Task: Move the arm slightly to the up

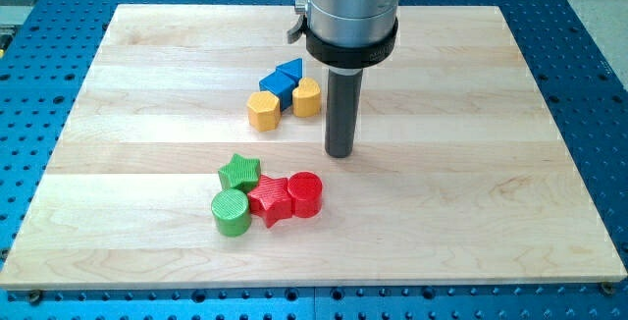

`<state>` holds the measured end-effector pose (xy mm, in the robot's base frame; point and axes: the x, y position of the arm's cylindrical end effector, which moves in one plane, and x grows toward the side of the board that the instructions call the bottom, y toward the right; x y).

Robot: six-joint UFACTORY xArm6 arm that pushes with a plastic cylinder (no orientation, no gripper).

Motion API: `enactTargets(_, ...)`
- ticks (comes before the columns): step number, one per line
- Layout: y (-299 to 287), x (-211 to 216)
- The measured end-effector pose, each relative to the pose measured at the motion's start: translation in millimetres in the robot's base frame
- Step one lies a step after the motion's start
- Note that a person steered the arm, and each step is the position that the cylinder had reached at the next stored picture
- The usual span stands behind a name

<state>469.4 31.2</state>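
Observation:
My tip [340,152] rests on the wooden board [471,183] near the middle. Above and to its left is a cluster: a blue triangle [291,69], a blue cube [277,84], a yellow hexagon [263,110] and a yellow heart-like block [306,96]. Below and to its left is a second cluster: a green star [239,172], a green cylinder [232,212], a red star [270,199] and a red cylinder [304,194]. The tip touches none of them; the yellow heart-like block and the red cylinder are nearest.
The board lies on a blue perforated table [589,55]. The arm's silver body [353,6] rises above the rod at the view's top.

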Motion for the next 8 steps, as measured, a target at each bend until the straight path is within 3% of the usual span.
enactTargets(8, 11, -5)
